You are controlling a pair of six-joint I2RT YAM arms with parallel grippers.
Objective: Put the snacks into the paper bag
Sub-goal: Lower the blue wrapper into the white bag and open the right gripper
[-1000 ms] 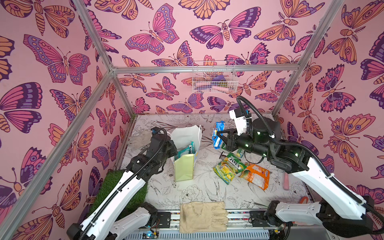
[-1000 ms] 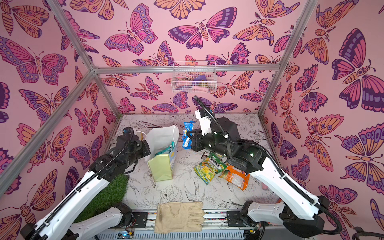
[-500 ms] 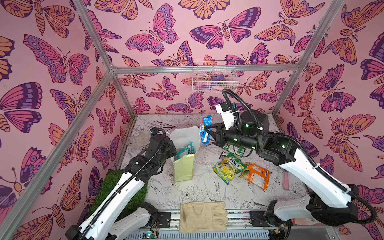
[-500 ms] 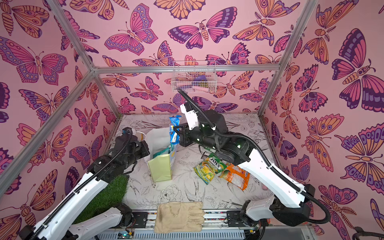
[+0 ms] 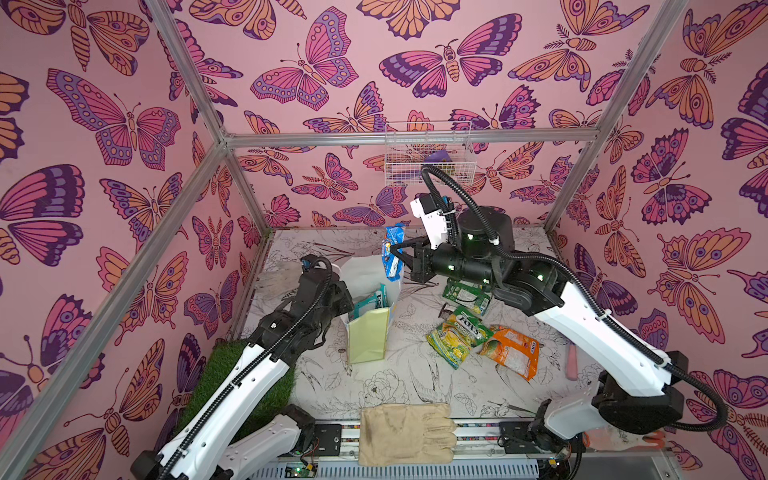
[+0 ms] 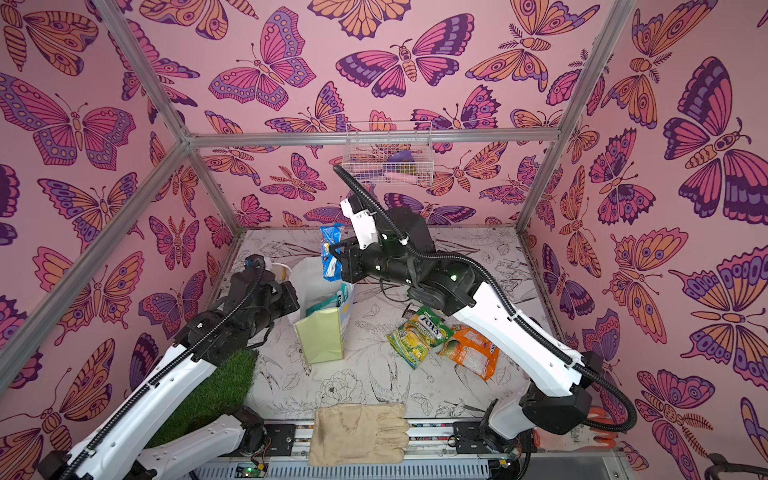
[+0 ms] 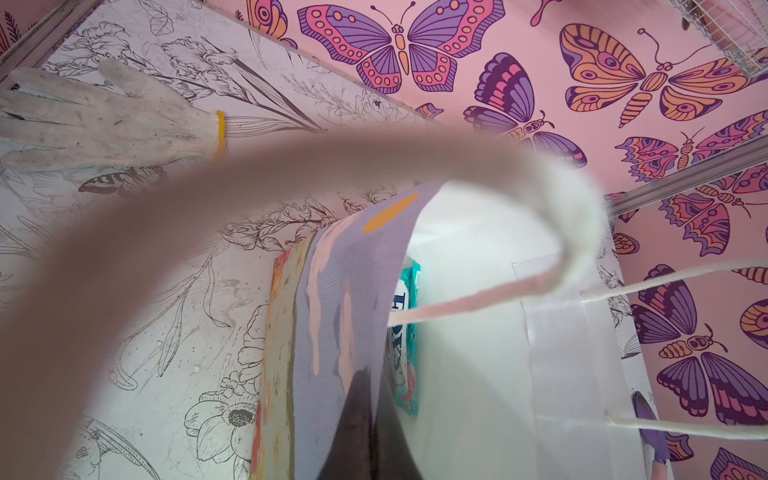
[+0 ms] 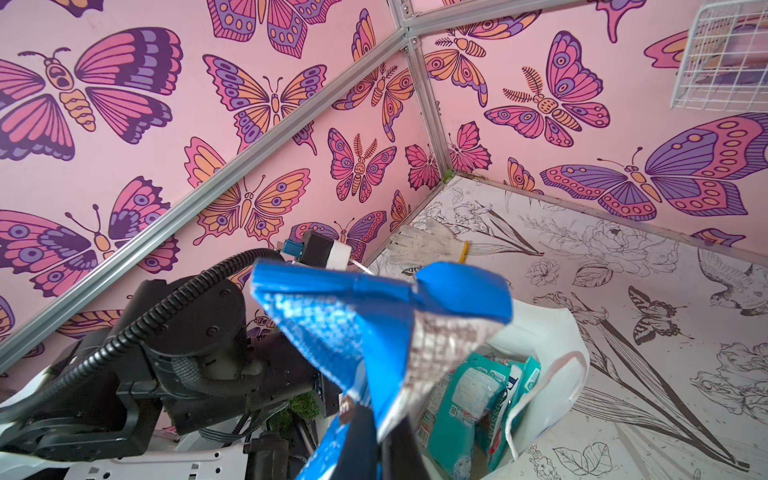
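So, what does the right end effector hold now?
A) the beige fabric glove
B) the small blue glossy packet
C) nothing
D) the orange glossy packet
B: the right end effector is shut on the small blue glossy packet, which it holds just above the mouth of the upright white paper bag.

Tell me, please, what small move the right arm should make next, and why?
Probably lower the right gripper a little, so the blue packet enters the paper bag before release. The packet hangs pinched over the bag's open mouth, the left gripper holds the bag's wall, and a teal packet already lies inside.
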